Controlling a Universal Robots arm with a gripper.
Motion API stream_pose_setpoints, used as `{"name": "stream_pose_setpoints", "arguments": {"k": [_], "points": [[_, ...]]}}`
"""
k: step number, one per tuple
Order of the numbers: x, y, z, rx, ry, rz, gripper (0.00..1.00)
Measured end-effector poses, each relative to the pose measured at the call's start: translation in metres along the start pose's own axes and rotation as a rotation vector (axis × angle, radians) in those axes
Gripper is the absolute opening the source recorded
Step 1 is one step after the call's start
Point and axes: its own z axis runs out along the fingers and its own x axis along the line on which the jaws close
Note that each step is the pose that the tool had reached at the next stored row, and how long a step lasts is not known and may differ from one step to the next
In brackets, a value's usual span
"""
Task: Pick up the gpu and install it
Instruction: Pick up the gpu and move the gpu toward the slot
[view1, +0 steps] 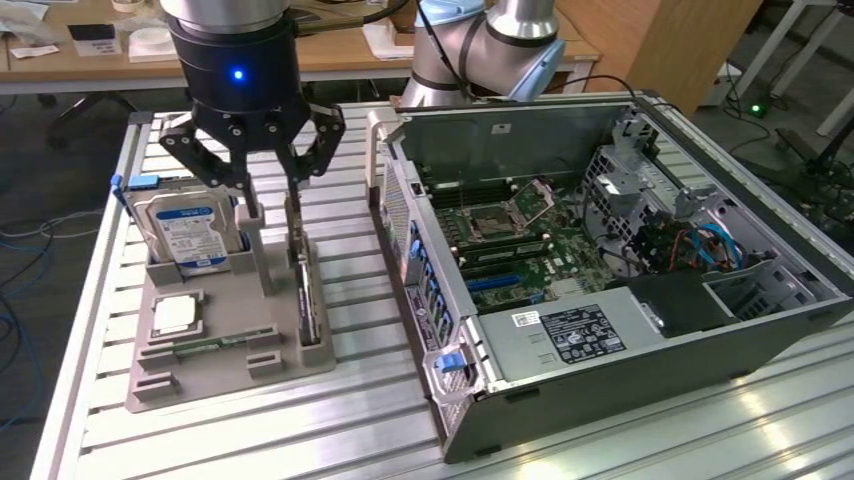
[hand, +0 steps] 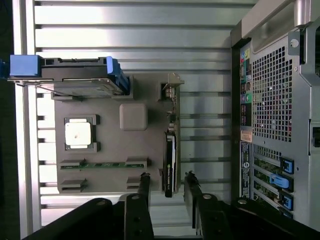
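gpu (hand: 170, 167) upright in gray tray (hand: 107, 145)

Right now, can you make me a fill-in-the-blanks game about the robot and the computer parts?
The gpu stands on its edge in the gray ___.
The gripper over it has its jaws ___.
The hard drive has a ___ label.
Missing words: tray; open; blue.

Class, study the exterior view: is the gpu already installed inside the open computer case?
No: the gpu stands on edge in the grey tray, outside the computer case.
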Motion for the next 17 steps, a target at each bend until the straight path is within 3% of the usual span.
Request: {"name": "stream_pose_setpoints", "arguments": {"k": [1, 6, 8, 9, 14, 17], "points": [[0.0, 0.0, 0.0, 0.0, 0.0, 0.0, 0.41], [0.0, 0.0, 0.0, 0.0, 0.0, 0.0, 0.64], [0.0, 0.0, 0.0, 0.0, 0.0, 0.0, 0.64], [0.0, 0.0, 0.0, 0.0, 0.0, 0.0, 0.71], [0.0, 0.0, 0.0, 0.0, 0.0, 0.0, 0.71], [0.0002, 0.005, 0.0009, -0.0001, 0.0004, -0.009, 0.71]]}}
